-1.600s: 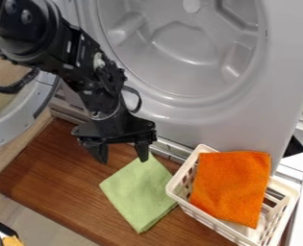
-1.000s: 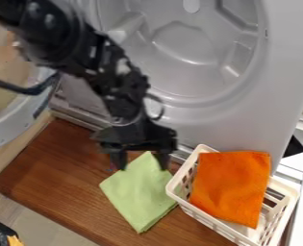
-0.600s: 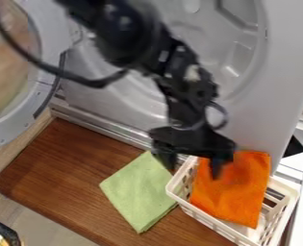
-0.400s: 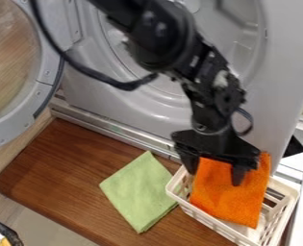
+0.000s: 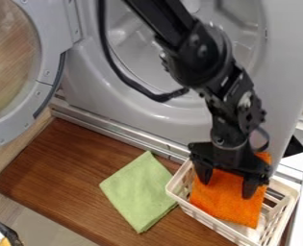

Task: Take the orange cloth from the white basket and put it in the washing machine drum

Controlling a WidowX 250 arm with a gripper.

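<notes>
Black two-finger gripper (image 5: 226, 189) is over the orange terry cloth (image 5: 225, 204), fingers spread apart w/ cloth showing btwn them; can't tell if the tips touch it. Cloth lies in an off-white slotted plastic basket (image 5: 207, 219), lower rt. Pale green folded cloth (image 5: 139, 194) is flat on the brown wooden board (image 5: 57, 168), just L of basket. Behind: grey appliance w/ a big round molded recess (image 5: 179, 65); round see-thru door (image 5: 47, 69) w/ grey frame, upper L.
</notes>
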